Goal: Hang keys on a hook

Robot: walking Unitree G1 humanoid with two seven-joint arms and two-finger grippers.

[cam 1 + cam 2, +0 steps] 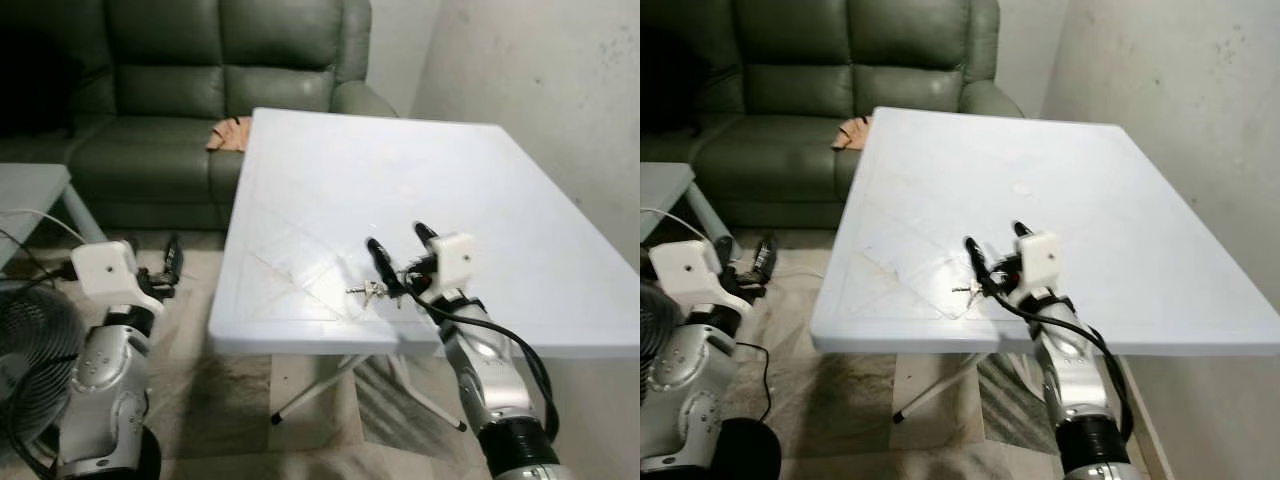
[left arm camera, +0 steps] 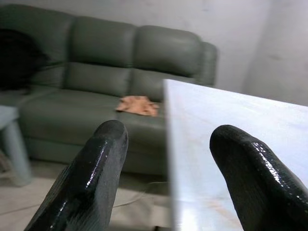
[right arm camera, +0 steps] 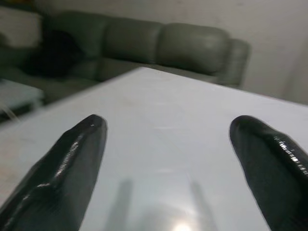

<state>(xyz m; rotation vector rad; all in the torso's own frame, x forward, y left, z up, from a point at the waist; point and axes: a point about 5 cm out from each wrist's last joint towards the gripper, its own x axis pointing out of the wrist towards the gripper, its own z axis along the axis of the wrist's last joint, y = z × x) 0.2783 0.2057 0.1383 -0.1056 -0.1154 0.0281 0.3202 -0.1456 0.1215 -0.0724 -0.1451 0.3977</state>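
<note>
Keys (image 1: 372, 291) lie flat on the white worktop (image 1: 420, 190) near its front edge, just beside the right gripper (image 1: 400, 240). Its jaws are spread wide and empty, raised over the worktop, likely lining up a pick. Left gripper (image 2: 166, 178) hangs idle off the worktop's side, jaws open, empty. No hook seen yet.

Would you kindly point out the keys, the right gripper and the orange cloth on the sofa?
keys (image 1: 372, 291), left eye view, on the metal bunch lying near the table's front edge.
right gripper (image 1: 400, 240), left eye view, midway between its two open fingertips.
orange cloth (image 2: 138, 105), left wrist view, on the cloth's middle.
</note>
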